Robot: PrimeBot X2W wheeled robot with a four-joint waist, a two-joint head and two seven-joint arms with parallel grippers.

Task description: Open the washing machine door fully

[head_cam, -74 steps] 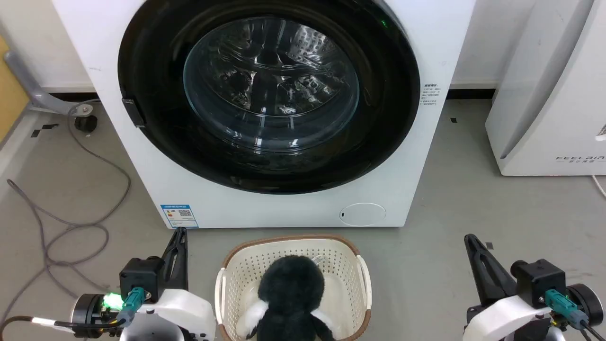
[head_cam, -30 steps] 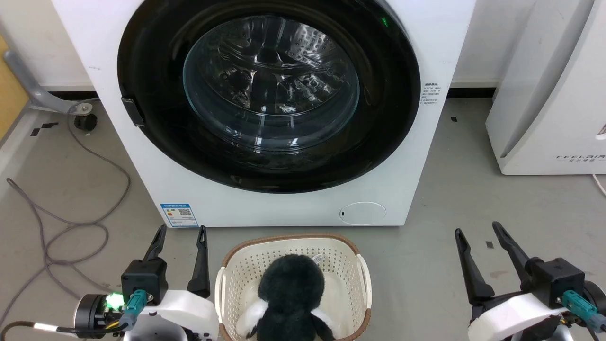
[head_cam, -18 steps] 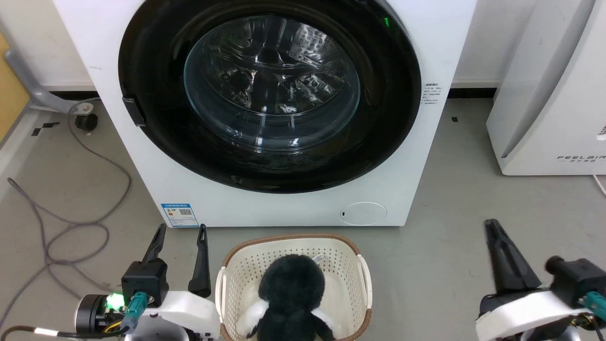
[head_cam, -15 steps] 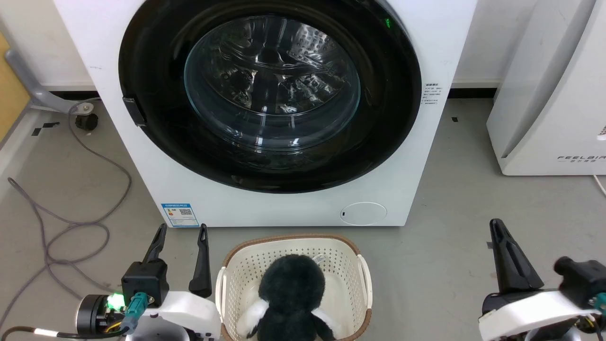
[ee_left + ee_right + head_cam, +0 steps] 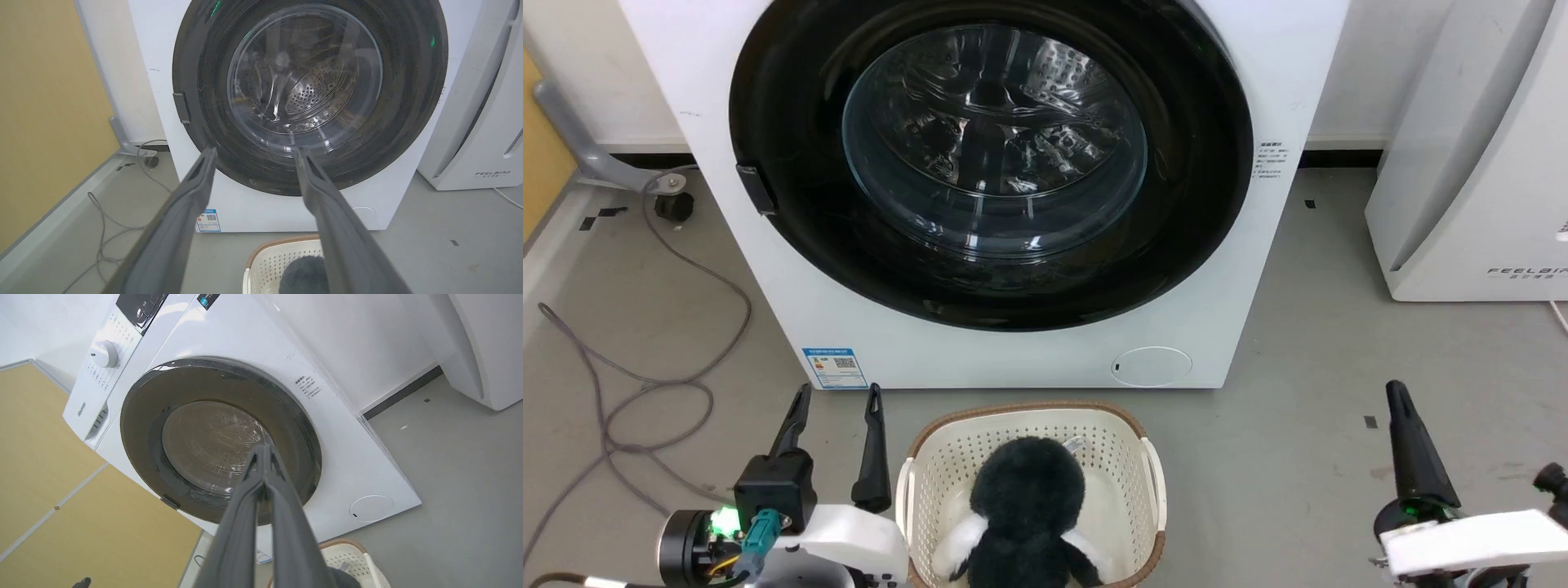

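Seen from the head camera, a smooth pale grey floor (image 5: 1339, 327) spreads across the room. A thin grey looping cable (image 5: 654, 382) lies on it at 9 o'clock. A tall white plastic appliance (image 5: 1462, 188) stands at 3. A plain white wall (image 5: 1364, 73) with a black skirting strip (image 5: 1339, 155) runs at 2, and a flat mustard-yellow panel (image 5: 535, 163) edges 10.

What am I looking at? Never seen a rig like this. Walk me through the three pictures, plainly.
This is a wheeled robot with two arms, facing a white washing machine. One picture comes from a camera on its head, looking down. At the lower left is its left gripper, two dark fingers spread open; at the lower right its right gripper, fingers closed together. Neither holds anything. The other two pictures come from cameras on each wrist, looking along those fingers toward the washing machine door, which is shut. On the floor in front stands a pale basket with a dark plush toy inside; a grey cable lies to the left.
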